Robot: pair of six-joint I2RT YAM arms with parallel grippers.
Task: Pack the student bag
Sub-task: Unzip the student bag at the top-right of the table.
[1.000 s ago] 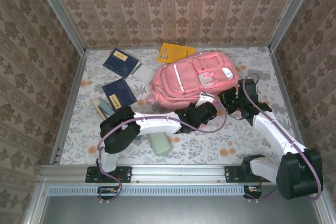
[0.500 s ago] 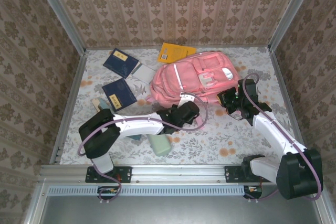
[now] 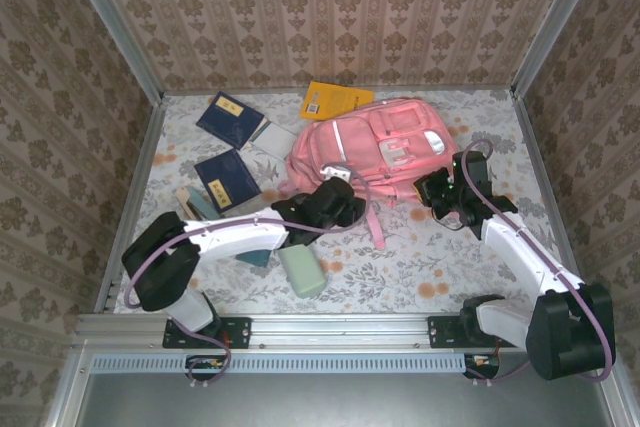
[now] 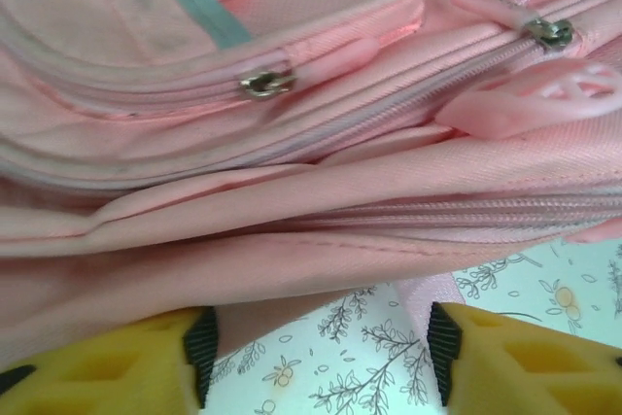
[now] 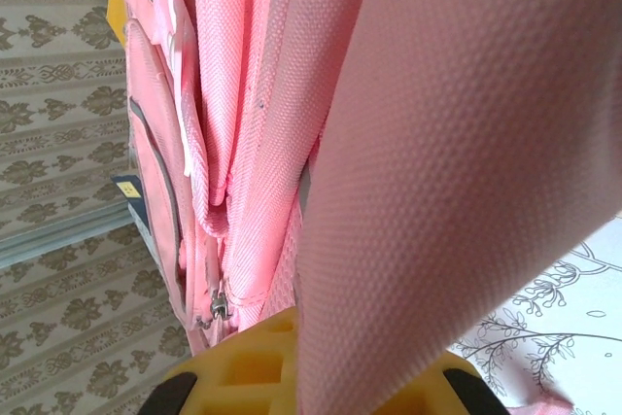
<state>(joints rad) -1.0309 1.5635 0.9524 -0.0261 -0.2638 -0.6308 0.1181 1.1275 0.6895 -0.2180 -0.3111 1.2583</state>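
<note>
One flowered table point(image 3: 450, 267) carries everything. At its back, right of the middle, the pink student bag point(image 3: 385, 142) lies flat with its pockets upward.

The left gripper point(image 4: 316, 362) is at the bag's near left edge. Its yellow fingers stand apart, and between them I see the tablecloth, the hem of the bag and part of a pink strap.

The right gripper point(image 3: 432, 190) sits at the bag's near right corner. In the right wrist view a wide pink band point(image 5: 437, 143) runs down between the yellow fingers, which are closed on it. The band covers the pinch itself, and I cannot tell which part of the bag it is.

A yellow book point(image 3: 335, 100) is partly hidden behind the bag. Two navy books point(image 3: 228, 117) lie left of the bag, apart from it. A pale green box point(image 3: 302, 271) lies near the left arm. A teal thing point(image 3: 257, 257) under that arm is too covered to name. A small metal zipper pull point(image 4: 264, 83) shows on the bag.
</note>
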